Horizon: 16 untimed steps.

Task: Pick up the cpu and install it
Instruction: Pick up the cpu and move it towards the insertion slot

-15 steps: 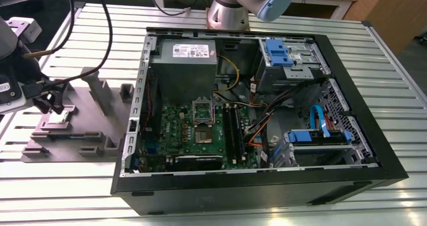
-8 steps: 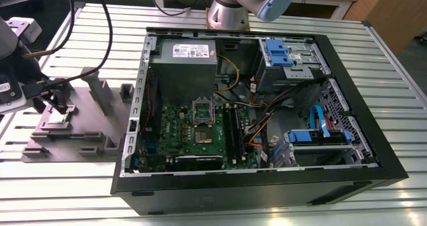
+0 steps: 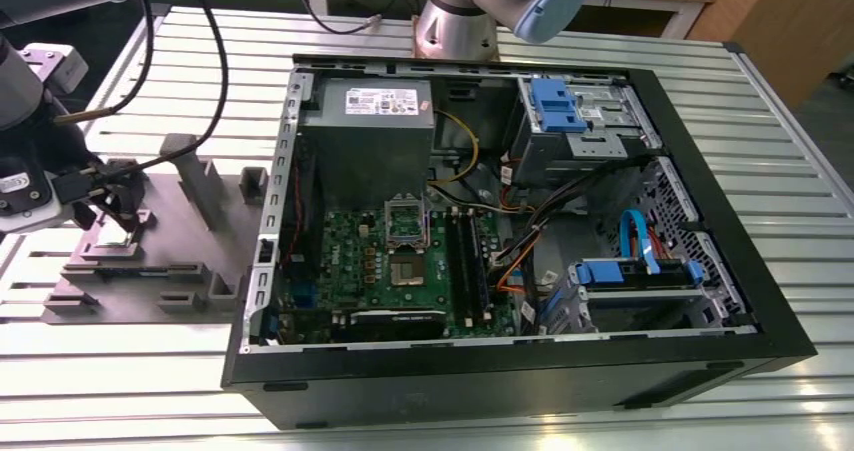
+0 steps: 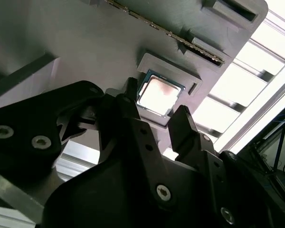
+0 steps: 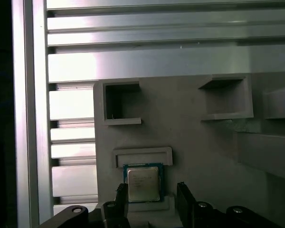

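Fingers (image 4: pixel 130 102) of the end effector (image 4: pixel 155 102) stand apart, one on either side of the cpu (image 4: pixel 157 95), placed to close on its opposite edges; nothing is clamped. The chip lies flat, metal top up, in a shallow framed pocket of the grey fixture tray (image 5: pixel 204 156), which likely keeps it square for a grasp. In the exterior view the tray sits on the slatted surface (image 3: pixel 120 371) beside the open computer case (image 3: pixel 534 371), with the green motherboard (image 3: pixel 387 271) well apart from the chip.
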Motion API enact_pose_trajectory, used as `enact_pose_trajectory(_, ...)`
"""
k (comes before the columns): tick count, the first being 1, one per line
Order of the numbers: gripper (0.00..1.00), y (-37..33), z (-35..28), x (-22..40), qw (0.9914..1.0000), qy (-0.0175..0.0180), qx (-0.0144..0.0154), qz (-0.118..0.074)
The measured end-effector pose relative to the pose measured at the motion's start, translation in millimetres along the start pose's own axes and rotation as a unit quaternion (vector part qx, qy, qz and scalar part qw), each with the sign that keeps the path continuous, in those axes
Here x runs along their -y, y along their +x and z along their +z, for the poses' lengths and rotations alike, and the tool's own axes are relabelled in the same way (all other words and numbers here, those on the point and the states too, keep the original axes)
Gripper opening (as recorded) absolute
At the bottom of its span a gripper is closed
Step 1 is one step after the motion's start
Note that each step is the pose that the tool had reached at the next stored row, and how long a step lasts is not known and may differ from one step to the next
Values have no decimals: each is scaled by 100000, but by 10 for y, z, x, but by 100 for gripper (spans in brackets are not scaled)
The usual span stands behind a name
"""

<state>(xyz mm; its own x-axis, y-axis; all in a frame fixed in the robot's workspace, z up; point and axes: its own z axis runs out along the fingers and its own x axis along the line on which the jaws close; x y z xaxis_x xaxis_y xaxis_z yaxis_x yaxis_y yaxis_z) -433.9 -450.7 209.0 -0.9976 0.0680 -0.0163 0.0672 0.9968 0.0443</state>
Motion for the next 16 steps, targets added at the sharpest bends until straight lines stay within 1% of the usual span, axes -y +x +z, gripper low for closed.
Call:
enact_pose_trajectory(6, 54, -1, 1, 1, 100000, -7, 6, -4)
enact_pose_trajectory(7, 60, 0, 1, 1, 100000, -5, 3, 0)
enact_pose_trajectory(8, 60, 0, 1, 1, 100000, -6, 3, -2)
enact_pose_trajectory(11, 60, -1, 29, -1, 100000, -34, -5, -87)
enact_pose_trajectory(16, 60, 8, 96, -19, 100000, -62, -11, -261)
